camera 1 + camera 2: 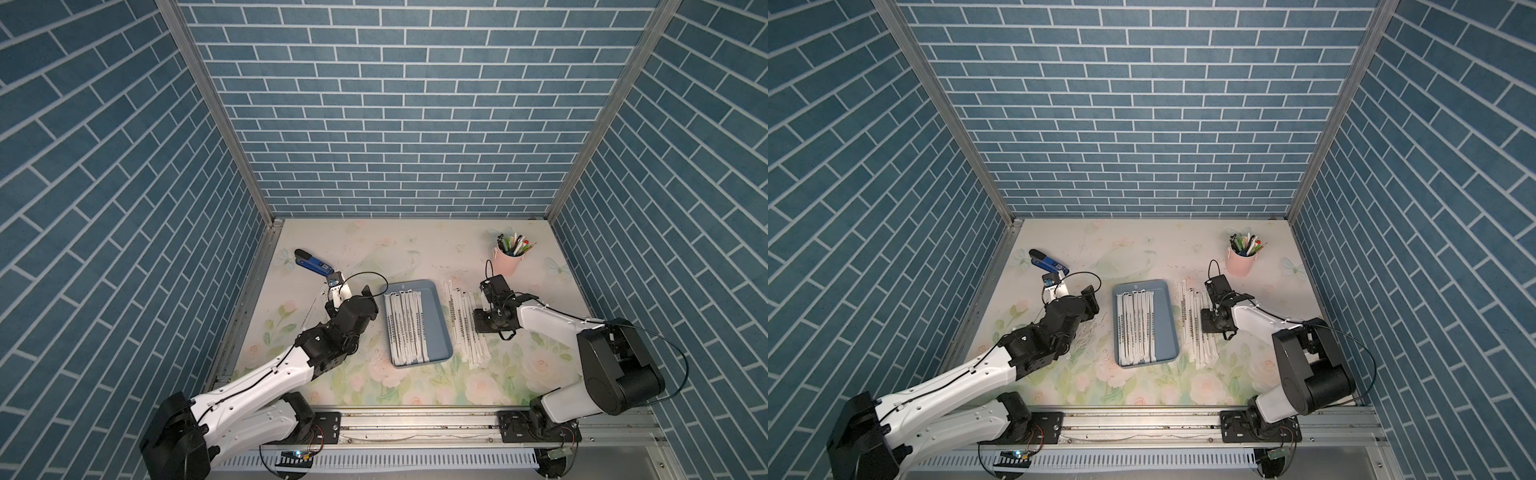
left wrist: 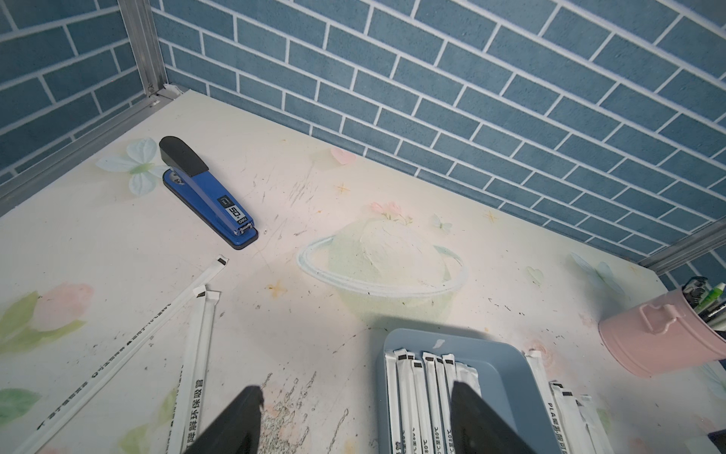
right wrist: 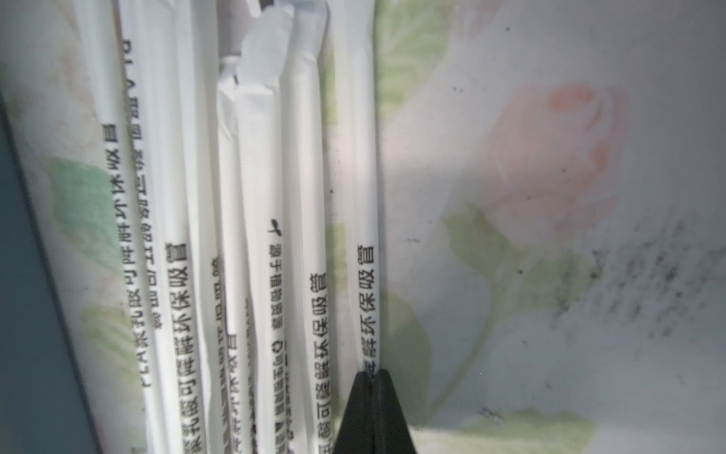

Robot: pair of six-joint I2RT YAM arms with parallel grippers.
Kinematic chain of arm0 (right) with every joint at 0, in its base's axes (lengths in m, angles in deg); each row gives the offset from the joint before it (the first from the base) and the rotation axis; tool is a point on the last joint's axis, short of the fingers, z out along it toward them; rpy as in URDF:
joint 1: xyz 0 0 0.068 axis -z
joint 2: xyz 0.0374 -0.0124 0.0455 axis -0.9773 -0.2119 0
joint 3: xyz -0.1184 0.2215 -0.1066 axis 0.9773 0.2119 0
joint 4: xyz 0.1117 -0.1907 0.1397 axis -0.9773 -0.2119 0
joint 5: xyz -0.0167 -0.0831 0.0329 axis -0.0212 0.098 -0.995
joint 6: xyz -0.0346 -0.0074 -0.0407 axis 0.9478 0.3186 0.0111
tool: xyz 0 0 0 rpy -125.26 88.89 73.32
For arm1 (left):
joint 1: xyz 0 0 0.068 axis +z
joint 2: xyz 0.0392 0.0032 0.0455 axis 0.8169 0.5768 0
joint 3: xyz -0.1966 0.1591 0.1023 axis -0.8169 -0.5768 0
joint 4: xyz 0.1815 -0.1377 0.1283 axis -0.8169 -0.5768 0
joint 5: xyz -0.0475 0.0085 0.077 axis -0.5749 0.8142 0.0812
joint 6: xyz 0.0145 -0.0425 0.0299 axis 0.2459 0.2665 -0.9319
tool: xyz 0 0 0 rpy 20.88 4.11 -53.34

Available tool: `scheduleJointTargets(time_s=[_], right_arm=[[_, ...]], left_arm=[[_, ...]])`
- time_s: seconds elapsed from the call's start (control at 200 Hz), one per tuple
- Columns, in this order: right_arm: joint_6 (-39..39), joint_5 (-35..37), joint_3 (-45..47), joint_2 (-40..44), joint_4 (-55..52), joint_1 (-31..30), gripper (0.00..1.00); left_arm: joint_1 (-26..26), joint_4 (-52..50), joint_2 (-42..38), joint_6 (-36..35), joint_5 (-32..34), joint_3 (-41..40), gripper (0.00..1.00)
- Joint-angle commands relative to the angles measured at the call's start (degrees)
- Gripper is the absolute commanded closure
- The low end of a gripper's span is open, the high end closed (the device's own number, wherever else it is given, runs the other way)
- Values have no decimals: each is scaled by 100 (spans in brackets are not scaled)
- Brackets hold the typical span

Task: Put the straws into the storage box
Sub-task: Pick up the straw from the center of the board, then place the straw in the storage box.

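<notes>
In the right wrist view the storage box is only a blurred sliver at the frame edge, and the straws beside it are cut off by that frame's edges. Whether the right gripper, fingers together, pinches the straw farthest from the box cannot be told.

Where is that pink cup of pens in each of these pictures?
Both top views: pink cup near the table's back right corner.
Left wrist view: the cup beside the storage box, cut by the frame edge.
Right wrist view: not in it.
Shared landmark: the storage box.
</notes>
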Motion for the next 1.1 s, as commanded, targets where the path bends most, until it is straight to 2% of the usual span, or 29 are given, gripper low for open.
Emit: scheduleJointTargets(time_s=[0.0, 0.345, 0.45, 0.54, 0.685, 0.81, 1.095], right_arm=[[121, 189, 19, 32, -539, 6, 99], [26, 162, -533, 605, -1104, -16, 100], [-297, -67, -629, 830, -1118, -149, 100], [-780, -194, -753, 1051, -1034, -535, 100], [-1691, -36, -934, 1036, -471, -1546, 100], [-2302, 230, -789, 841, 538, -2097, 100], [-2591, 436, -514, 10, 1690, -2519, 100]], left_arm=[[-6, -102, 41, 69, 27, -26, 22], [-1, -254, 376, 185, -62, 210, 22], [3, -398, 391, 268, 26, 272, 22], [20, -639, 337, 426, 155, 317, 23], [221, -1158, 225, 762, 184, 349, 24], [292, -1187, -18, 786, 114, 204, 24], [319, -1262, -366, 783, 72, -23, 24]])
